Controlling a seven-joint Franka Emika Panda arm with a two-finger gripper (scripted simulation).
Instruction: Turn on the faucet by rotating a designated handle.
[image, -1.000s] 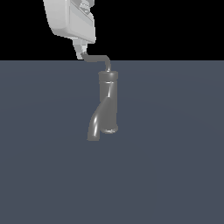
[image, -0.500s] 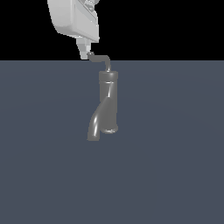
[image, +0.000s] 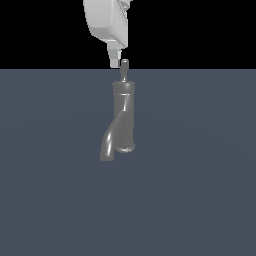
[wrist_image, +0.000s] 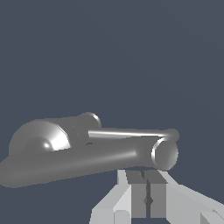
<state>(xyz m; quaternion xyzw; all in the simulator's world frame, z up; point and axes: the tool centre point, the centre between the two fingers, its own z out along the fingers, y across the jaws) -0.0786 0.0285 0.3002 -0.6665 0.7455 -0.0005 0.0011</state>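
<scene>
The grey glossy faucet (image: 124, 116) stands upright in the middle of the exterior view, its curved spout (image: 108, 145) bending down toward that view's left. On its top the thin handle (image: 124, 67) looks foreshortened, showing only as a short stub. My white gripper (image: 115, 61) comes down from above, its tips just to the exterior view's left of the handle's end and close against it. In the wrist view the faucet (wrist_image: 83, 162) lies across the picture, with the handle (wrist_image: 131, 132) the thick grey tube in front, its round end at my gripper's tips. The fingers are shut, with nothing between them.
The faucet stands on a plain dark blue-grey floor (image: 200, 190) that runs to a black background. Nothing else is in view.
The gripper has moved toward the exterior view's right. The handle, which stuck out to that view's left, has swung round with it and now looks foreshortened above the body.
</scene>
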